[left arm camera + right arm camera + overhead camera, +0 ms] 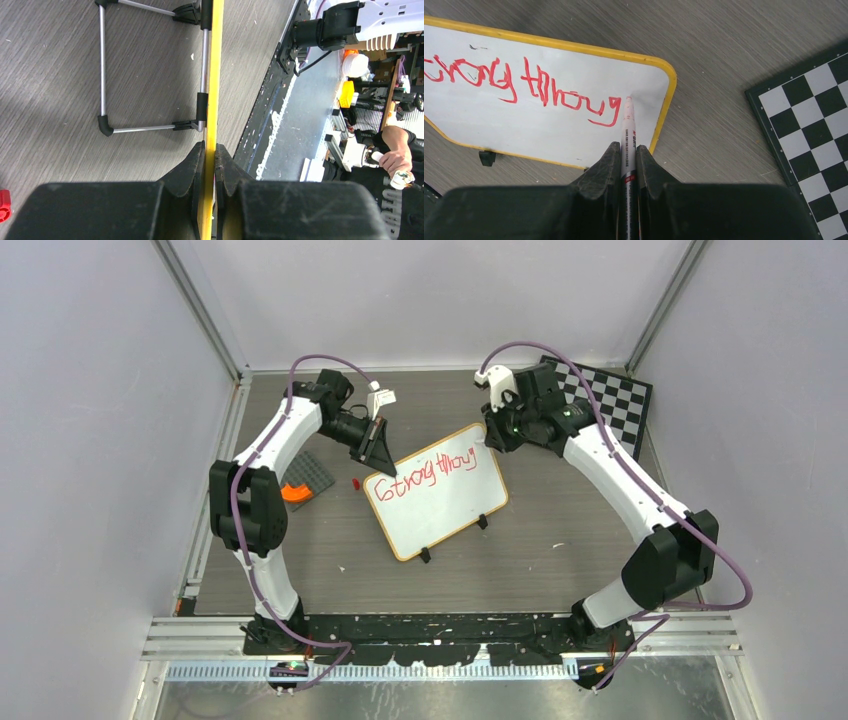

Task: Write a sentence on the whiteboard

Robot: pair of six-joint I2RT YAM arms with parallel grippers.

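The grey bench (560, 560) carries everything. Around its middle, a little toward the far edge, stands the whiteboard (445, 510), turned at a slant and propped on its small black feet and a thin wire stand. A checkered board (610, 400) lies flat in the far right corner, well apart from the work.

The left tool (378, 452) is clamped on the whiteboard's yellow rim at its far left corner, the jaws pinching the thin edge from both sides. The right tool (627, 150) is closed tight on a marker (628, 135), its tip at the board face just past the last letter, near the board's far right corner.

The sentence (524, 85) reads "Strong throug" in red, so it looks unfinished. A small red cap (357, 483) sits on the bench just left of the board.

I'd judge the board light and stiff with a slick face, likely to slide or tip under pen pressure. The rim is the place to hold it, and fresh ink would probably smear.
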